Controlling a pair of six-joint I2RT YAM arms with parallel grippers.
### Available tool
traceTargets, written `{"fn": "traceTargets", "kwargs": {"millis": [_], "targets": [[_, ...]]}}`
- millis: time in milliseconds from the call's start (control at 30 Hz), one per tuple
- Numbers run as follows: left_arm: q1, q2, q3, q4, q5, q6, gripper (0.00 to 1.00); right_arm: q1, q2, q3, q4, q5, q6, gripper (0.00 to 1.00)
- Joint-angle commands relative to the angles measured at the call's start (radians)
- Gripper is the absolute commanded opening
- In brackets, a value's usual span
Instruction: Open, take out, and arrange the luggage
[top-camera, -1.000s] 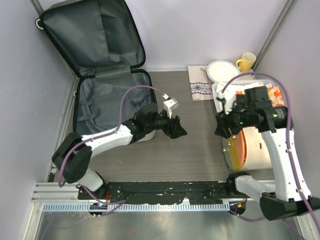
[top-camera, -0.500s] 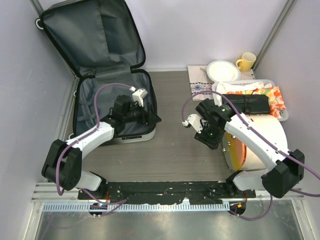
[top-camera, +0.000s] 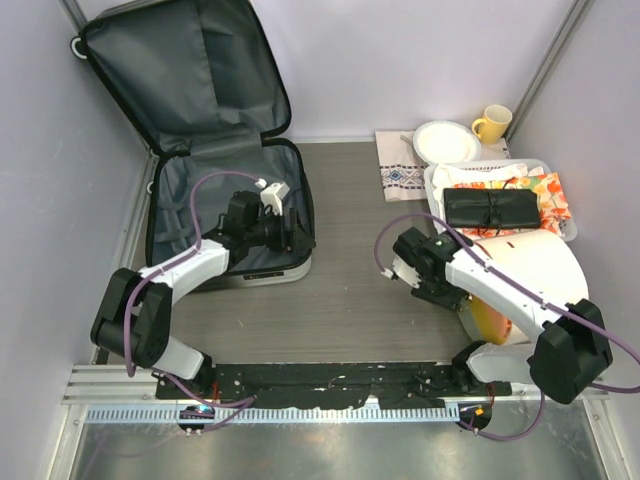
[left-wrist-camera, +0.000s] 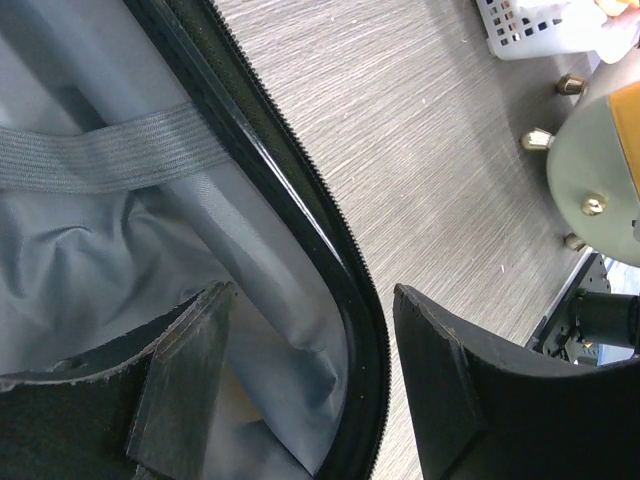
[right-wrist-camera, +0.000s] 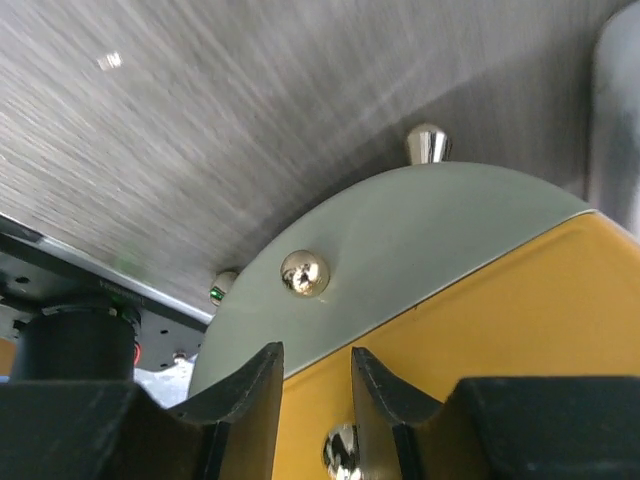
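Observation:
The luggage (top-camera: 195, 210) lies open at the left, dark grey lining up, its lid (top-camera: 170, 70) leaning on the back wall. My left gripper (top-camera: 300, 232) is open at the lower half's right rim. In the left wrist view its jaws (left-wrist-camera: 312, 290) straddle the black zipper rim (left-wrist-camera: 300, 190), one finger over the lining (left-wrist-camera: 90, 250), the other over the table. My right gripper (top-camera: 452, 297) sits low against the end of a white drum-shaped bag (top-camera: 535, 265). In the right wrist view its jaws (right-wrist-camera: 315, 350) are narrowly apart before the bag's grey and yellow studded end (right-wrist-camera: 400, 240), nothing between them.
A white slatted basket (top-camera: 436, 185) at the right holds a black pouch (top-camera: 490, 208) and an orange patterned cloth (top-camera: 550, 190). Behind it are a white plate (top-camera: 445, 140), a yellow mug (top-camera: 492, 123) and an embroidered cloth (top-camera: 400, 178). Walls close in on both sides.
My left gripper moved back from the table's middle to the luggage rim. My right arm swung down from the basket to the drum bag's end, its jaws narrowing.

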Motion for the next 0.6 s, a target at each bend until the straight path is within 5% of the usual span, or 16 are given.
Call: {"fn": "traceTargets", "kwargs": {"millis": [0, 267, 567], "targets": [[0.000, 0.022, 0.051, 0.038, 0.037, -0.011, 0.69, -0.038, -0.085, -0.119, -0.167, 0.122, 0.002, 0.39], [0.000, 0.031, 0.061, 0.053, 0.051, -0.014, 0.70, -0.293, -0.064, -0.103, -0.055, 0.204, -0.141, 0.40], [0.000, 0.030, 0.063, 0.052, 0.054, -0.010, 0.70, -0.341, 0.083, 0.014, 0.058, 0.178, -0.145, 0.43]]}}
